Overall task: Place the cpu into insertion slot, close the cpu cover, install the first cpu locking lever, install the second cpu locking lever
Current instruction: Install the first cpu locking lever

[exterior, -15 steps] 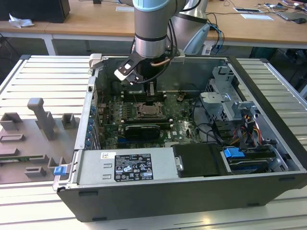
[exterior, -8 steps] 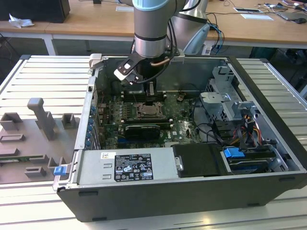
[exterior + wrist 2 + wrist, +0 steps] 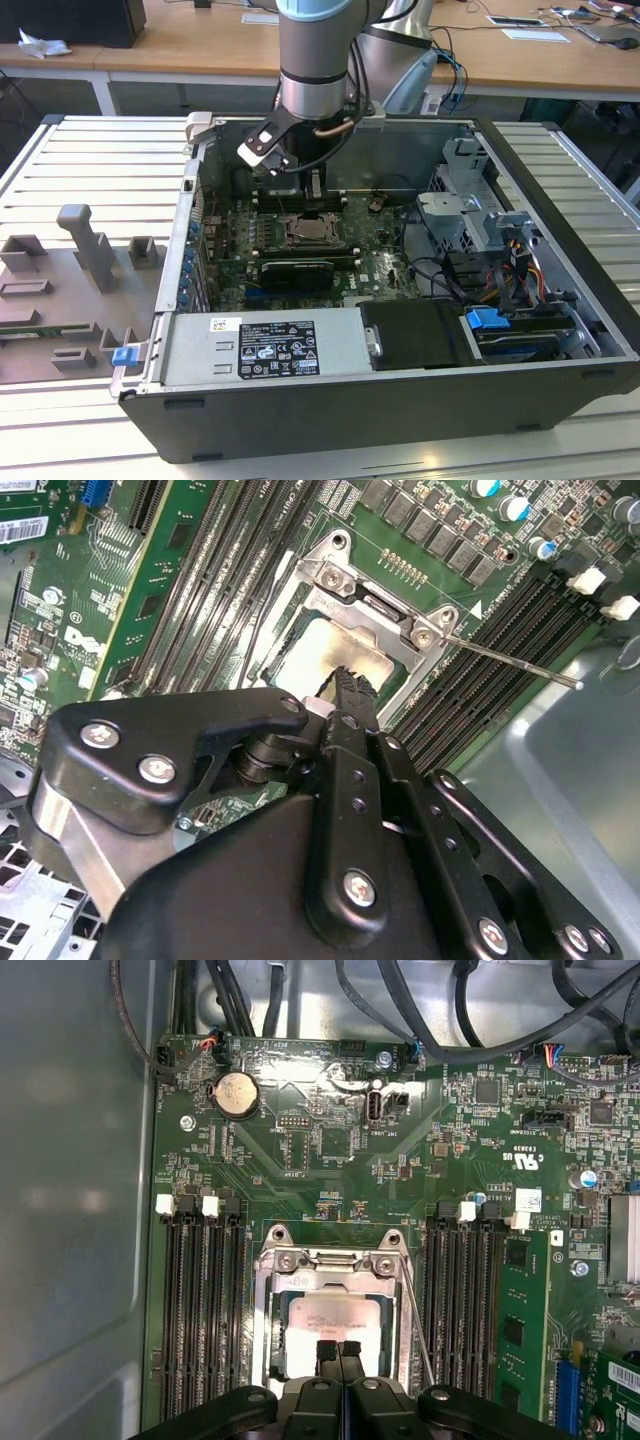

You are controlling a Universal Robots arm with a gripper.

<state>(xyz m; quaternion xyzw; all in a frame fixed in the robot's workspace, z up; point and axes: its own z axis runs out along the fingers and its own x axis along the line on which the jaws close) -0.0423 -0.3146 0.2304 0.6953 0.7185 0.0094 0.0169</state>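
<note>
The cpu (image 3: 335, 1318) lies flat in the insertion slot (image 3: 262, 1305) on the green board, its pale metal top showing through the window of the cpu cover (image 3: 330, 1263). The cover lies down over the chip. A thin lever rod (image 3: 420, 1335) runs slanted along one side of the socket and sticks out over the memory slots (image 3: 520, 663). My gripper (image 3: 338, 1352) is shut with nothing between its black fingers, the tips right over the chip's edge (image 3: 347, 683). In the exterior view the arm reaches down into the open case, the gripper (image 3: 313, 197) just behind the socket (image 3: 305, 232).
Long black memory slots (image 3: 205, 1310) flank the socket on both sides. A black expansion card (image 3: 295, 272) and the grey power supply (image 3: 260, 345) sit nearer the case front. A drive cage (image 3: 480, 225) and cables (image 3: 450, 270) fill the exterior view's right. A grey fixture (image 3: 80, 270) lies outside.
</note>
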